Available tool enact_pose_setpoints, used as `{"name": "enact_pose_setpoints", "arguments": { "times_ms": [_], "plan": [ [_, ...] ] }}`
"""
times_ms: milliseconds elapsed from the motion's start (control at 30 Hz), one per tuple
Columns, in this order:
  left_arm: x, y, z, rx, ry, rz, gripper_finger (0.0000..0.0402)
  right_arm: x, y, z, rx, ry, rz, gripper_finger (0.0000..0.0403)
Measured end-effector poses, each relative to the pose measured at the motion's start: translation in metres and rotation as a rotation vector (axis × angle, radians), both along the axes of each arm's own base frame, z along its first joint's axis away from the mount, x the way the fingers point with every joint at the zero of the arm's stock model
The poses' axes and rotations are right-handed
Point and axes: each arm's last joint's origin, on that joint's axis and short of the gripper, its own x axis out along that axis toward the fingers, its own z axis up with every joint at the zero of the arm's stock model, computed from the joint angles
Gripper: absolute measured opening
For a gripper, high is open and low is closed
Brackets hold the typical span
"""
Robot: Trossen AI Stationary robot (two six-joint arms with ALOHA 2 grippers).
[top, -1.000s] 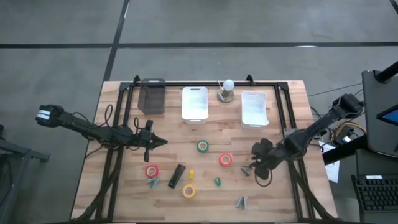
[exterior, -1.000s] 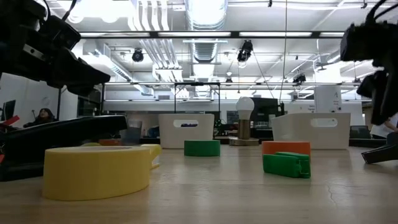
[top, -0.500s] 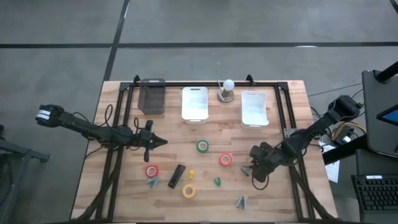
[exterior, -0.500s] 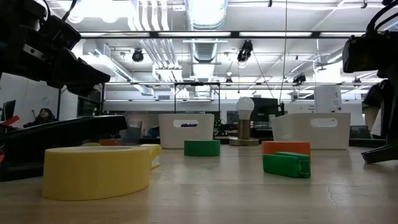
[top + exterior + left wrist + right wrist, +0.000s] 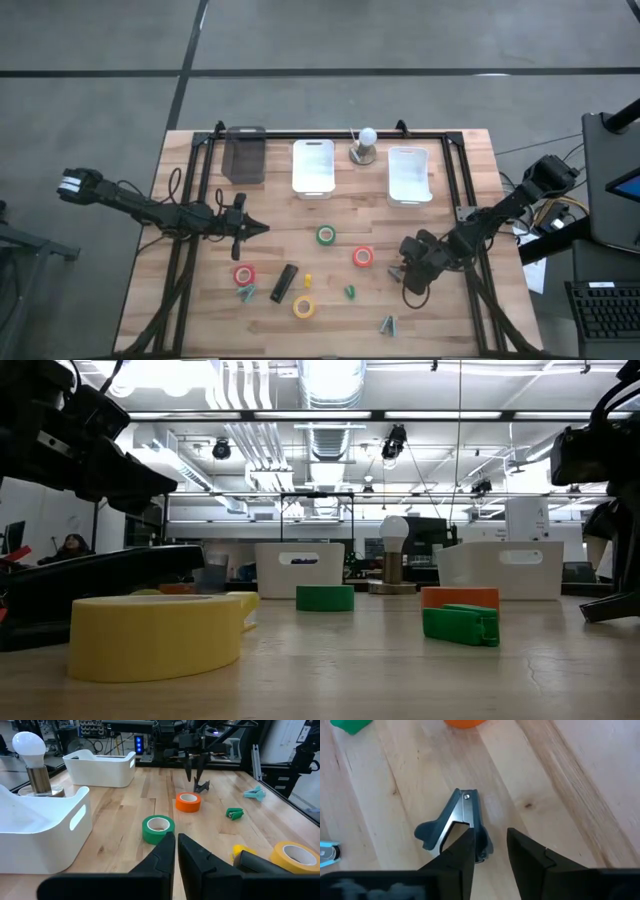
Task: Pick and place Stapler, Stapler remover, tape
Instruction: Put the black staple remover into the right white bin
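The right tool (image 5: 489, 851), fingers parted and grasping nothing, hangs just above the dark stapler remover (image 5: 454, 827) lying right of the orange-red tape (image 5: 363, 257), far nearer it than the left arm's.

High view: overhead, straight down, whole table (image 5: 200, 300).
Low view: tabletop height, level, yellow tape (image 5: 155, 635) nearest.
Wrist views: close; both share orange tape (image 5: 188, 802).

Black stapler (image 5: 284, 282) lies flat among four scattered tape rolls (image 5: 326, 236).
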Motion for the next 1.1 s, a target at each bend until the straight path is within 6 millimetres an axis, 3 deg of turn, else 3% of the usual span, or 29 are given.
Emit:
{"name": "enact_pose_setpoints", "arguments": {
  "times_ms": [500, 800, 1100],
  "plan": [
    [0.0, 0.0, 0.0, 0.0, 0.0, 0.0, 0.0023, 0.0, -0.001, 0.001, -0.007, -0.008, 0.001, 0.0014],
    [0.0, 0.0, 0.0, 0.0, 0.0, 0.0, 0.0023, 0.0, -0.002, 0.004, -0.037, -0.039, -0.012, 0.0009],
    [0.0, 0.0, 0.0, 0.0, 0.001, 0.0, 0.0023, 0.012, -0.006, 0.019, -0.121, -0.124, -0.021, 0.0008]
  ]
}}
